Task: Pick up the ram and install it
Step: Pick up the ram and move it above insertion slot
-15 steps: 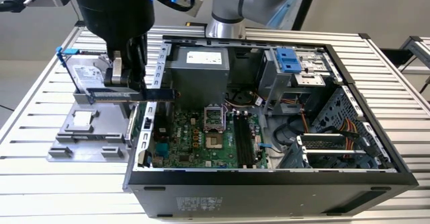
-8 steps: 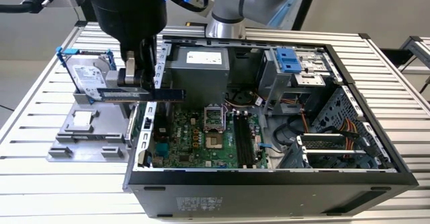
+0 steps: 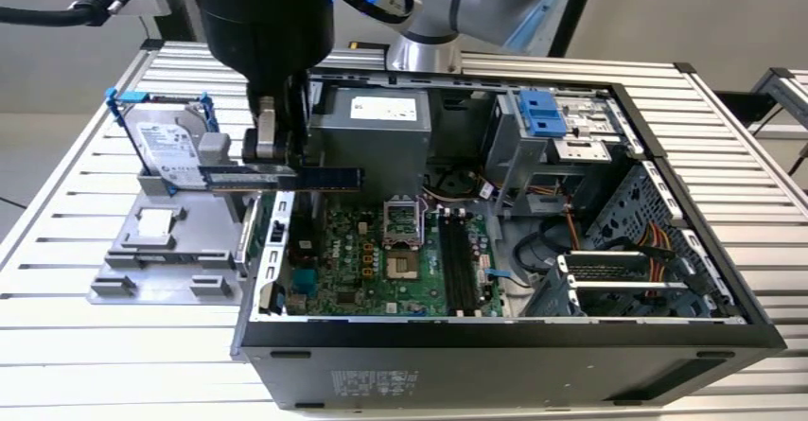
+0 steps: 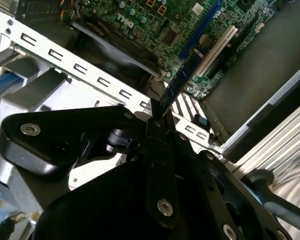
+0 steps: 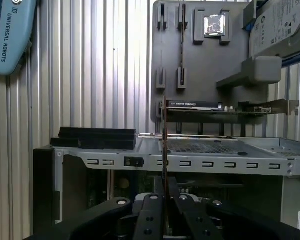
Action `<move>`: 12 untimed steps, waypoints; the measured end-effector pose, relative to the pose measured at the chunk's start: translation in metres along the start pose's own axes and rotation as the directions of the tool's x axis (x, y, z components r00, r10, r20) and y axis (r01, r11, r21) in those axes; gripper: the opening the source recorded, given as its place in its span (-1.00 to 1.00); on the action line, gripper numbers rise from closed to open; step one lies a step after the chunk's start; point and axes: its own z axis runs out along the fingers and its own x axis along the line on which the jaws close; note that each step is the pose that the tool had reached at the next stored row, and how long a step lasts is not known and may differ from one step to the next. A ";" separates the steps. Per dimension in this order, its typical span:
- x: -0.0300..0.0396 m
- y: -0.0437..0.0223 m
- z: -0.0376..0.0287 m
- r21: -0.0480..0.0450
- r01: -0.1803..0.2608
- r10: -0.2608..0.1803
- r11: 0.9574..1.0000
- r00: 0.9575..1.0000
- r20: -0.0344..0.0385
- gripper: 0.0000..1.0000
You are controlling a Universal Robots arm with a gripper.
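ram [image 3: 316,177] clamped in the hand [image 3: 271,152] over the case wall

the hand is closed on the ram, with a finger on each flat face and the stick running level in the exterior view. it hangs in the air above the side wall of the open computer case [image 3: 505,331], well apart from the long black slots [image 3: 457,260] on the green motherboard [image 3: 378,260]. just beside the hand, toward the exterior view's left, a hard drive [image 3: 170,147] in a blue frame stands upright on a grey holder plate [image 3: 165,251]. above the hand rises the black wrist of the arm [image 3: 259,14].

case and plate both sit on a tabletop [image 3: 63,213] of ribbed silver slats. past its edge at the exterior view's left lies pale grey floor, and another slatted surface [image 3: 782,90] stands at the exterior view's right.

the exterior view gives the ram's full length and the case interior. in the first wrist view the ram is edge-on, a thin line rising from the black fingers [image 5: 150,220], with the plate's empty slots, a small square chip [image 5: 213,25] and a card [image 5: 200,105] lying across beyond it. in the second wrist view the ram's bluish face reaches out over the perforated case wall toward the motherboard.
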 end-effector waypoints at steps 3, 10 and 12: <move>0.0000 -0.0046 -0.0001 0.000 0.000 0.000 1.000 1.000 0.000 -1.00; 0.0000 -0.0159 -0.0003 0.000 0.000 0.000 1.000 1.000 0.000 -1.00; 0.0000 -0.0182 -0.0004 0.000 0.000 0.000 1.000 1.000 0.000 -1.00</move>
